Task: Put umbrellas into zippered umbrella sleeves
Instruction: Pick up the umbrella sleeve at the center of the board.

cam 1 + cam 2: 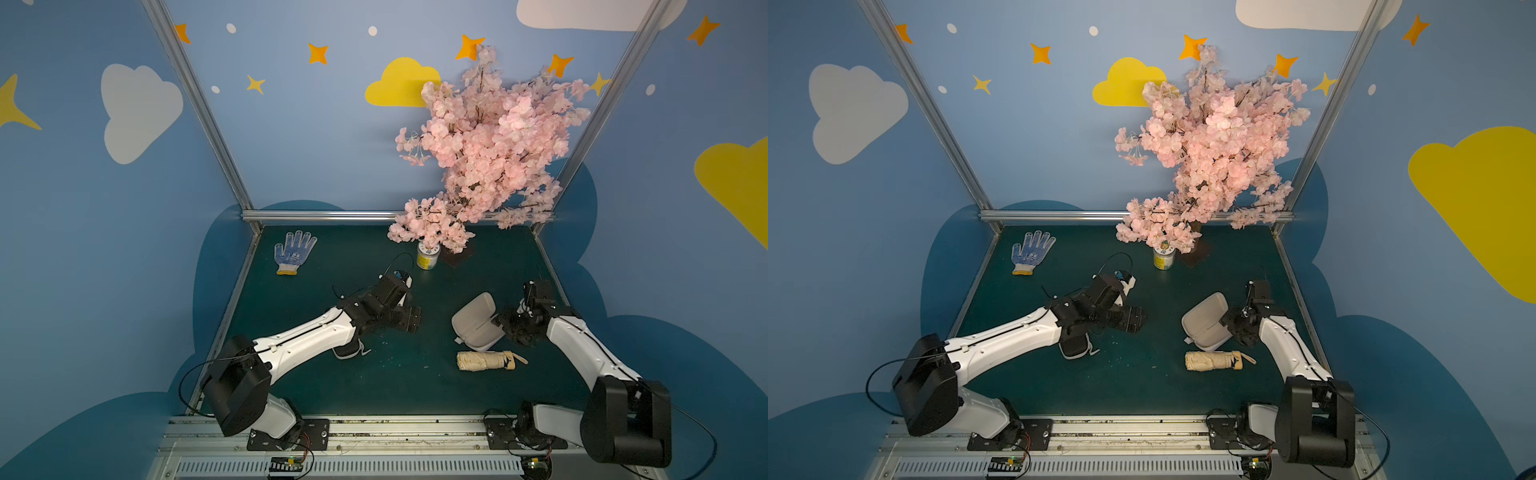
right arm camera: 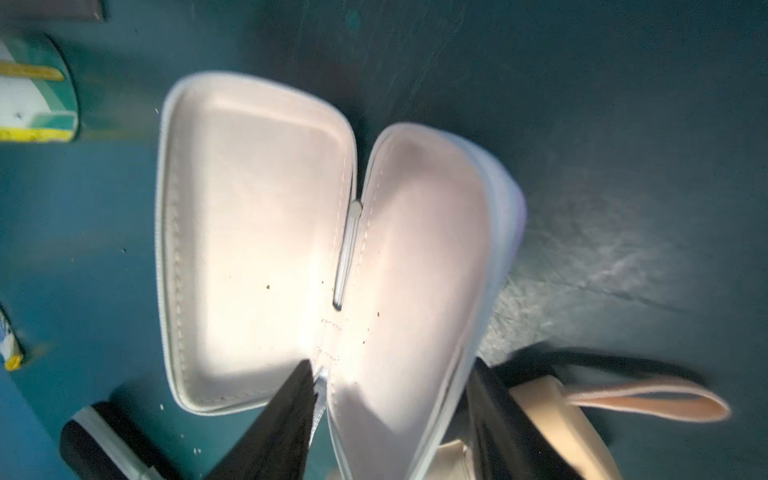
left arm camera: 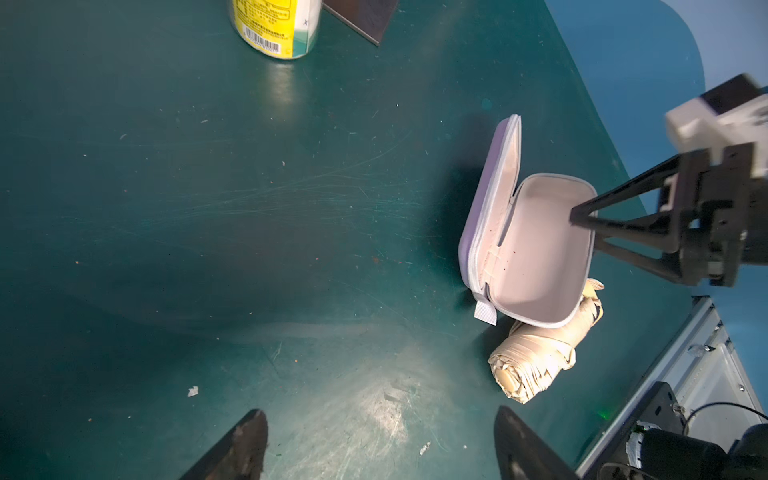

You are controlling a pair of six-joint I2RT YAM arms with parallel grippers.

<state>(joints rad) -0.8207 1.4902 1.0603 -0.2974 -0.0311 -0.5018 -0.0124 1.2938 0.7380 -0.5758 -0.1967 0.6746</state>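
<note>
We are looking at the lavender sleeve [image 1: 476, 322] lying unzipped right of centre on the green table [image 1: 415, 395], its two pale-lined halves spreading apart and the far half tilting up. The cream umbrella [image 1: 486, 360] is lying just on its near side, tucked against the near half's rim, with the tan handle end pointing right.

The right gripper [image 2: 390, 365] is reaching in at the sleeve's right end, jaws partly apart and straddling the near half. One finger is sitting inside by the hinge and the other outside the shell. We cannot tell whether it is actually pinching that wall.

The left gripper [image 3: 380, 411] is hovering over bare table left of the sleeve, jaws wide and holding nothing. The black sleeve [image 1: 348, 351] is peeking out beneath the left arm, and we are not finding the pink umbrella in any view.

We are judging the cream umbrella light and soft, rolled fabric around a stiff core, likely to sag or unfurl if pinched by a fold. We are favouring a grip across its middle or on the firm handle end. The lavender sleeve is looking stiff but light, so it may skate unless one gripper is bracing a rim.
</note>
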